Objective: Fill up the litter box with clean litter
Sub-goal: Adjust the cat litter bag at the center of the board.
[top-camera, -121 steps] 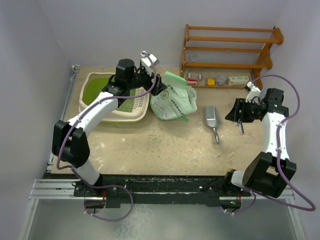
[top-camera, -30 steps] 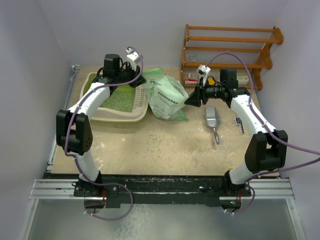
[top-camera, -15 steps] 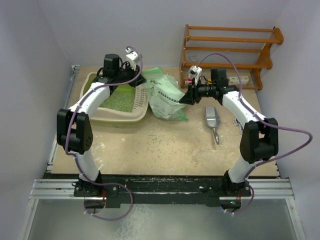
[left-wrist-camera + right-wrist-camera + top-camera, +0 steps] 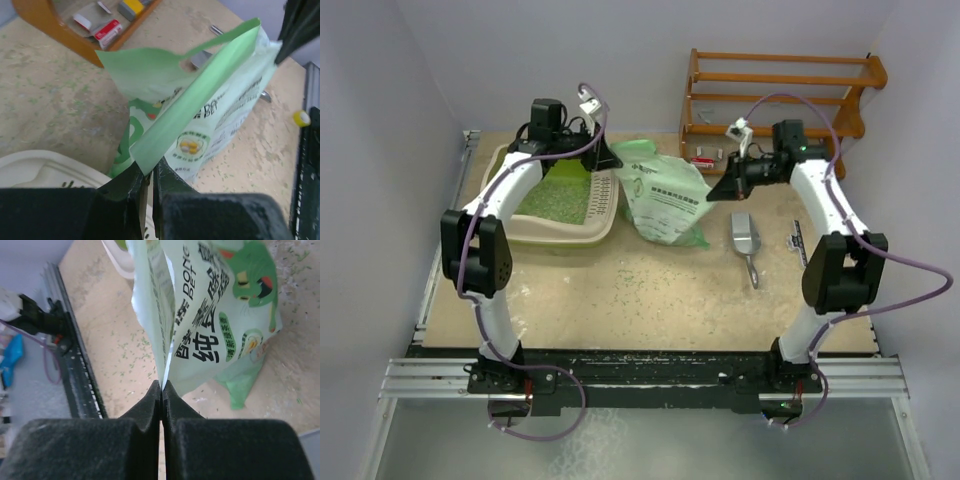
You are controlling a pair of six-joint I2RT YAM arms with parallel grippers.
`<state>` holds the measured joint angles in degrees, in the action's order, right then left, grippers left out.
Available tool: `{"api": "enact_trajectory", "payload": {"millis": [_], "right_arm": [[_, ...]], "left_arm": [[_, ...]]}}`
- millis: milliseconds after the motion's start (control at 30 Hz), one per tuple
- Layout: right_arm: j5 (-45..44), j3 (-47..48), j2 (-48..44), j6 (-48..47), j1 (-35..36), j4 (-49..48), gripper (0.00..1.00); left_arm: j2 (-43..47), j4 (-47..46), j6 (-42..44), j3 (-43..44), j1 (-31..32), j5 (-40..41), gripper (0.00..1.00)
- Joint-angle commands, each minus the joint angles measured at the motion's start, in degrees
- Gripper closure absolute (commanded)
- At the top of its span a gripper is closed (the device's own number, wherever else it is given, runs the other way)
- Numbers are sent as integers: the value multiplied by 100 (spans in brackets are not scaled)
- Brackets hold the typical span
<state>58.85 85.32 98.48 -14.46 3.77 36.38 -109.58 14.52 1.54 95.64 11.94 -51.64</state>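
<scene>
From above, the large rounded cream plastic litter box (image 4: 552,236) with its lime-green inside sits at the far left of the sand-coloured table (image 4: 620,320); the litter (image 4: 558,203), a bed of tiny green pellets, lies in its right half beside the slotted rim section; more pellets are strewn over the table in front. Just right of the tray is the pale green printed plastic bag (image 4: 665,200); the left gripper (image 4: 611,159) meets its upper left corner and the right gripper (image 4: 713,193) its right edge. A grey metal scoop (image 4: 744,238) lies right of the bag; an orange wooden rack (image 4: 775,95) stands at the back.

In the left wrist view, the left gripper (image 4: 149,172) has its jaws pinched on the bag's (image 4: 215,115) folded top strip; a cream corner of the litter box (image 4: 45,167) shows at lower left; a dark finger clamps the bag's far corner at upper right.

In the right wrist view, the right gripper (image 4: 161,388) has its jaws pressed together on the thin side edge of the bag (image 4: 220,315); part of the litter box (image 4: 116,259) shows beyond it; whether the bag's base touches the table cannot be told.
</scene>
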Motion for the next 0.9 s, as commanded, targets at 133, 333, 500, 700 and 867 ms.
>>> {"api": "enact_trajectory", "payload": {"millis": [133,333,500,700,867], "right_arm": [[1363,1840,1178,-2656,-780,5477,100],[1283,1245,1279,-2851,-737,5470,100],[1261,1049,1205,-2904,-746,5393,100],[1171,1014,1051,-2990,-746,5384,100],[1110,823,1070,-3084,-743,5378,100]], "left_arm": [[150,1598,846,58,246,-904,97],[219,1967,1073,-277,550,-826,97],[376,2127,1203,-123,682,-463,97],[1833,-832,618,-2006,522,581,30],[2320,-3065,-302,-3082,326,592,27]]}}
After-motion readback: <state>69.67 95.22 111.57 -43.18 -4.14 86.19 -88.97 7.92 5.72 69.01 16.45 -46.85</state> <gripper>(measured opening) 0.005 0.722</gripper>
